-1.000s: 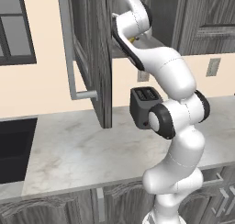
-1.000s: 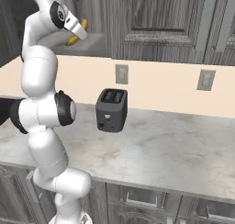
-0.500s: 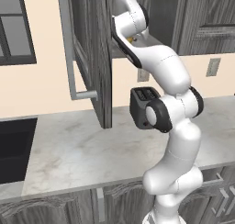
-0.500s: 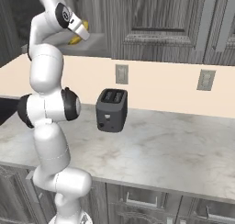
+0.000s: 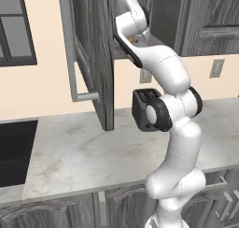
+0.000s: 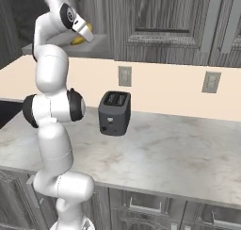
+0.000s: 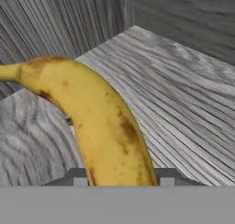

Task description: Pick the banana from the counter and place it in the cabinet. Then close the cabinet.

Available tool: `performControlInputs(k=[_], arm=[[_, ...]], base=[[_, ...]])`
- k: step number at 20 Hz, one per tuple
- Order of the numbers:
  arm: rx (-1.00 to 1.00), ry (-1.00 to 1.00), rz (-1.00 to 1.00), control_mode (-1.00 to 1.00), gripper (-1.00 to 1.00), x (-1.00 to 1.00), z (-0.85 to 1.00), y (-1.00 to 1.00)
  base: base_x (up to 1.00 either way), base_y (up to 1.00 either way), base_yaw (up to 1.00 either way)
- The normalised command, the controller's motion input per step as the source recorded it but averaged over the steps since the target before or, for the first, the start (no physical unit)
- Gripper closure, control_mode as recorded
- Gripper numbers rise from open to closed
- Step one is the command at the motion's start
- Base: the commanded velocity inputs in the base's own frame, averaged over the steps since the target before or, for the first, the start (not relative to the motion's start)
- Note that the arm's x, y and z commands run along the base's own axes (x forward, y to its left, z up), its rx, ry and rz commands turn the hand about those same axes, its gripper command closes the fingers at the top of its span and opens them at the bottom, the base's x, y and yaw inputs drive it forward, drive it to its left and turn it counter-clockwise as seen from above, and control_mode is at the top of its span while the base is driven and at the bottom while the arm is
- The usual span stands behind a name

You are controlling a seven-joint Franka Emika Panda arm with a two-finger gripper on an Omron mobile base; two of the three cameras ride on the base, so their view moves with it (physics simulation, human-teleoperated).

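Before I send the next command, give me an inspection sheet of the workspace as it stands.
Surface: counter, marbled stone, toaster on it.
Job's things: banana lies in the cabinet over the grey shelf; whether it rests on it cannot be told. Cabinet door stands open.
Clutter: black toaster by the wall.
Gripper: gripper inside the cabinet, a finger on each side of the banana; grip or release cannot be told.
Cables: nothing seen.
Surroundings: wall outlets, window, base cabinets below.

gripper (image 7: 123, 179) loosening around banana (image 7: 98, 122)
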Motion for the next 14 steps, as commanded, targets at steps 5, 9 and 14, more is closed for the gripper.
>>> performControlInputs(k=[5,9,14], arm=[[0.0,-0.14,0.0,-1.0,-1.0,0.04,-0.3,0.0],[0.0,-0.21,0.0,-1.0,-1.0,-0.2,0.03,-0.01],[-0.02,-0.24,0.0,-1.0,-1.0,-0.54,0.0,-0.16]], base=[[0.0,0.0,0.0],[0.0,0.0,0.0],[0.0,0.0,0.0]])
